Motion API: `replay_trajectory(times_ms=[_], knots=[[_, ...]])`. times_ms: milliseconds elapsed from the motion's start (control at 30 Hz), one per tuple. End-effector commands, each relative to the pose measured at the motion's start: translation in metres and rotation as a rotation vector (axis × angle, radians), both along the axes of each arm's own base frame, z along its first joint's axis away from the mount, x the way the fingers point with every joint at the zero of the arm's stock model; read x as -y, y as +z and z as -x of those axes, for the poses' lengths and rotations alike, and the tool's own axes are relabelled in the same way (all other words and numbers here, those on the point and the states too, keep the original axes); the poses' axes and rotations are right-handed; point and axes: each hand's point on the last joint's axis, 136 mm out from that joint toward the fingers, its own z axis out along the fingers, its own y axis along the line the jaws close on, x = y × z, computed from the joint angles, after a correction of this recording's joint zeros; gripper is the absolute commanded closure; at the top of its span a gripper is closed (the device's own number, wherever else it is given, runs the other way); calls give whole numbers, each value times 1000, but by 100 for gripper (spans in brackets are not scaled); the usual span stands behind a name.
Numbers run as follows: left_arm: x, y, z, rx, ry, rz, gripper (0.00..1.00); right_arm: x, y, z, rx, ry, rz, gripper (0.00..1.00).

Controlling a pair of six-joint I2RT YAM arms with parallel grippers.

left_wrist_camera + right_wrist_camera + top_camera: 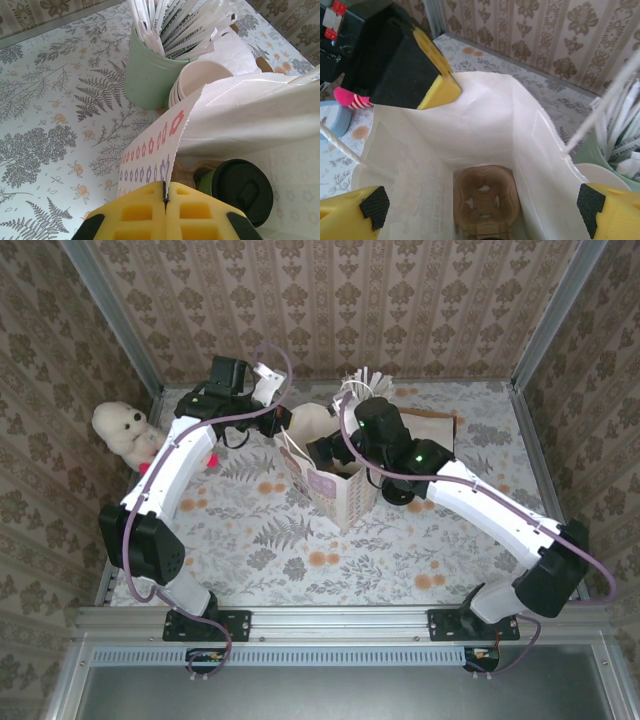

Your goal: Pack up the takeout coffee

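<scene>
The paper bag (250, 110) wall is covering part of the cream cup stack (200, 77); the lid of the takeout coffee (240, 187) is hiding most of its green body; the cup carrier (482, 200) is running off the lower edge; the right arm (470, 495) is masking the bag's mouth.

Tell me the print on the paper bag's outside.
The paper bag has rows of red and purple flowers on white; best in left wrist view.

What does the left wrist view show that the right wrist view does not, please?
The left wrist view adds the coffee and the flower print on the bag. The right wrist view adds the open right gripper above the bag mouth and a pink striped item. Both share the bag, the left gripper shut on its edge, and the straw cup.
</scene>
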Motion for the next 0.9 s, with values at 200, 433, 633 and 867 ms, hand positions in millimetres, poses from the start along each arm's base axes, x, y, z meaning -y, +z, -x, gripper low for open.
replay_trajectory(times_ms=[200, 433, 633, 867], knots=[[-2, 8, -8, 24, 29, 9, 100, 67, 28, 29, -10, -305, -310, 0], [-3, 8, -8, 25, 35, 15, 100, 84, 18, 62, -188, -252, -509, 0], [-2, 9, -9, 19, 43, 26, 100, 89, -5, 77, -418, -362, -581, 4], [-2, 12, -12, 5, 68, 37, 100, 124, -34, 92, -553, -683, -486, 7]])
